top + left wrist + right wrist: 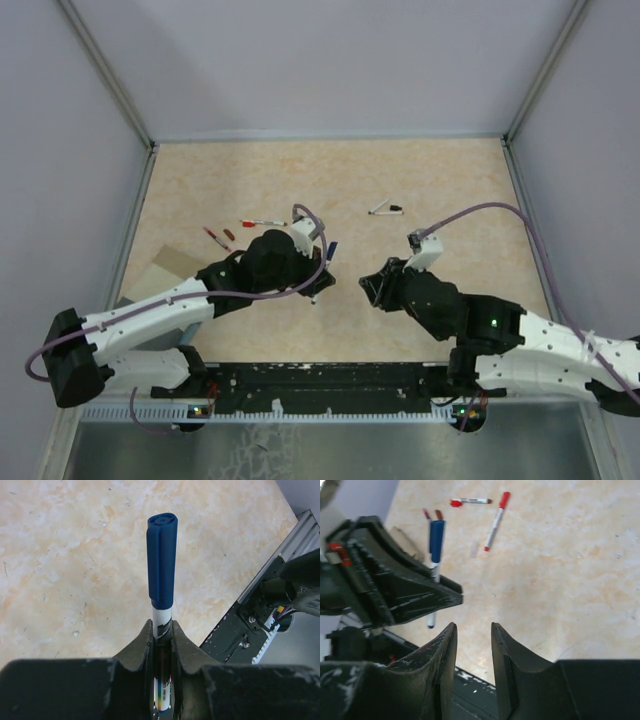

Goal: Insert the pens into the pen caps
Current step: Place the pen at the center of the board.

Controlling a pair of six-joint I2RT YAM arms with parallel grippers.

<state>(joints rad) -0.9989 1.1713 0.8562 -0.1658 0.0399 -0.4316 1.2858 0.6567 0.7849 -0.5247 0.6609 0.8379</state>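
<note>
Since the blue cap (161, 560) already sits over the tip of the white-barrelled pen (161, 617), this pairing looks done, though I cannot tell how firmly it is seated; the pen juts from the left claw (161, 628), which pinches its barrel above the tabletop (60, 555); the right claw (472, 630) faces it from close by, fingers spread, holding nothing; farther off lie a red-ended pen (263, 222) and a black-ended pen (385, 209), too small to tell whether they are capped, so work probably remains.
</note>
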